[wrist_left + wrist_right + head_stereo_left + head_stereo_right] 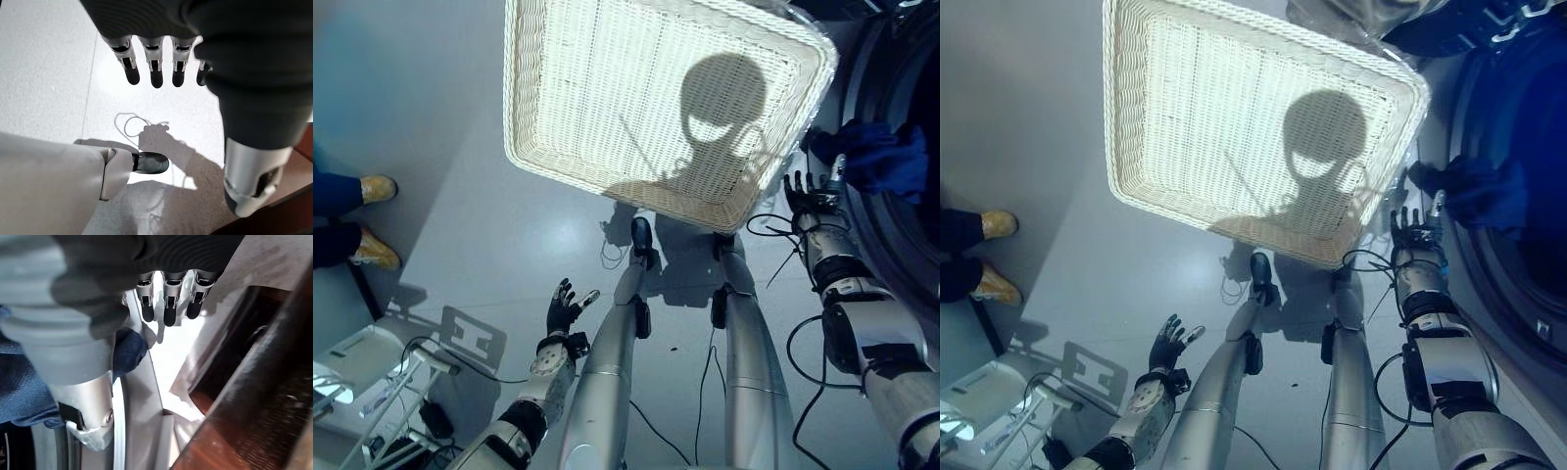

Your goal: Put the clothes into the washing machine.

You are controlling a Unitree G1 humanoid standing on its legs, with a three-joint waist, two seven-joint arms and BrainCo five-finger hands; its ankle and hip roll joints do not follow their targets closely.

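Risk: the dark blue garment (pixel 879 157) hung over the rim of the washing machine's drum opening (pixel 1489 245), part of it outside, so it could slide back out onto the floor (pixel 499 225) if it was not pushed deeper. That is a judgement from how it draped.
Cause: the right hand (pixel 800 193) was just short of the cloth with its fingers (pixel 168 308) straight and released, holding nothing, so nothing pinned the garment in place.
Second risk: a push from that spot might have met the door seal rather than the cloth; the wrist view showed the fingertips beside the pale rim, with the blue fabric off to the thumb side.
Washing machine: the blue garment lay at its mouth, just beyond the right fingers; how far inside it reached could not be told.
Laundry basket: the white wicker basket (pixel 607 88) stood on the floor ahead of both hands, well apart from the left fingers, and its woven bottom was bare, with no clothes in it.
Left hand: the left hand (pixel 563 308) hovered low over the floor, fingers (pixel 156 68) spread and relaxed, gripping nothing.
Bystander: a person's shoes (pixel 374 220) showed far out past the left hand.
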